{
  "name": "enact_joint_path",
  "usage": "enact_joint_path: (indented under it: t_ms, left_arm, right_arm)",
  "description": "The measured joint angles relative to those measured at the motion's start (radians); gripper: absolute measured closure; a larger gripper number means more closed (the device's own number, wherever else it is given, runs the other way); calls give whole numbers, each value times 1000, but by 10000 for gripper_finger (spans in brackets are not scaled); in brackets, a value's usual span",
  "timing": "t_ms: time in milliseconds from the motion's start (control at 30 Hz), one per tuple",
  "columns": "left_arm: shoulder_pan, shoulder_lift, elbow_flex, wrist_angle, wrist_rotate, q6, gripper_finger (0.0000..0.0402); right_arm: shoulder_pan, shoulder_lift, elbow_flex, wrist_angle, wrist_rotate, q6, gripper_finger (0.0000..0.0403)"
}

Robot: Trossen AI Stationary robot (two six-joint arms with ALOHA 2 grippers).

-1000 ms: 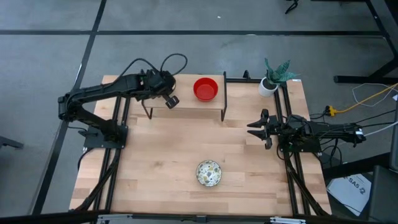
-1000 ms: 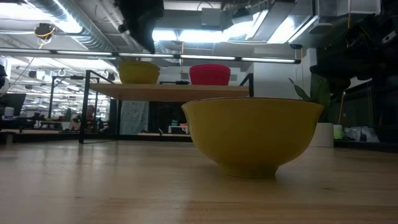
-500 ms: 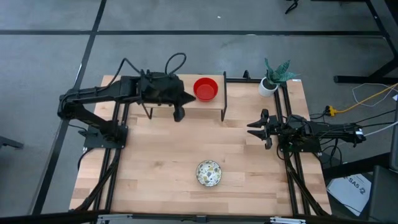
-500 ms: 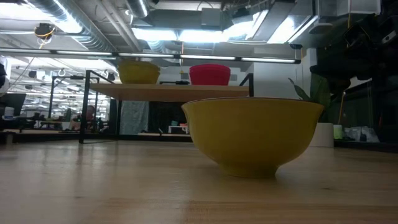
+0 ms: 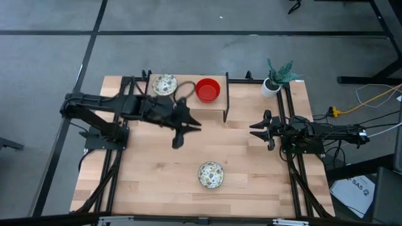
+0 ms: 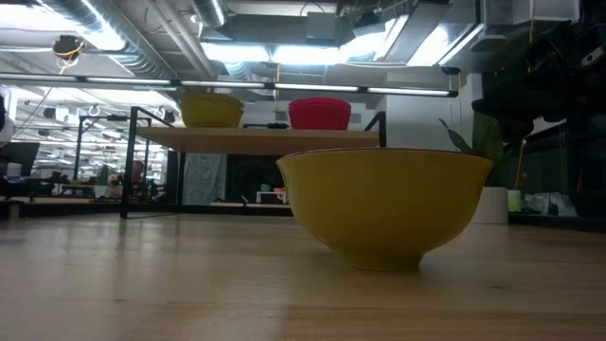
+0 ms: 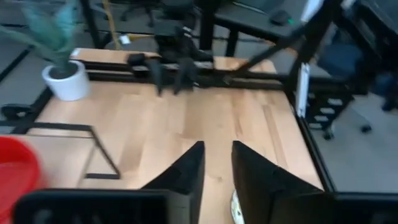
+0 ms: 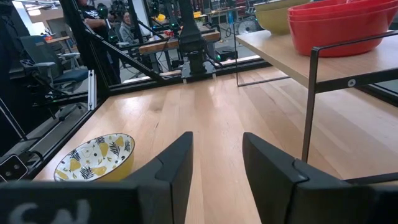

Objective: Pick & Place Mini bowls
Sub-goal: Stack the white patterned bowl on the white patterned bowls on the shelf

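Two stacks of mini bowls sit on the raised wooden shelf (image 5: 188,103) at the table's far side: a white floral one (image 5: 164,84) and, to its right, a stack of glossy red ones (image 5: 208,90). Another floral bowl (image 5: 211,174), yellow outside (image 6: 383,204), rests on its foot on the tabletop near the near edge. My left gripper (image 5: 193,125) hovers open over the table just near of the shelf, above and left of that bowl. My right gripper (image 5: 253,130) waits open at the table's right side, pointing left; its wrist view shows the bowl (image 8: 96,155) ahead.
The shelf stands on thin black metal legs (image 5: 226,112). A small white plant pot (image 5: 271,86) stands at the far right corner. Black frame rails (image 5: 290,113) run along the table's sides. Bare wood lies between the shelf and the near bowl.
My left gripper has drawn back from above the shelf, rising out of the low view, then swung toward the near edge and to the right over the open table. The floral bowls it was covering now show on the shelf. The right arm has kept still.
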Motion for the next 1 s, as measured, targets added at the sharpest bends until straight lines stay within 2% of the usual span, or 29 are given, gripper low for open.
enact_joint_path:
  t_ms: [200, 400, 700, 867, 1000]
  left_arm:
    - [-61, 72, 0, -3, 6, 100, 267]
    - [-109, 123, 0, -59, 99, 210, 229]
    - [-246, 185, 0, -148, 108, 463, 231]
    - [-324, 238, -1, -144, 39, 566, 232]
    - [-365, 295, 0, -132, 23, 658, 232]
  right_arm:
    - [0, 0, 0, 0, 0, 0, 263]
    - [0, 0, 0, 0, 0, 0, 263]
    - [0, 0, 0, 0, 0, 0, 263]
    - [0, 0, 0, 0, 0, 0, 263]
    - [0, 0, 0, 0, 0, 0, 263]
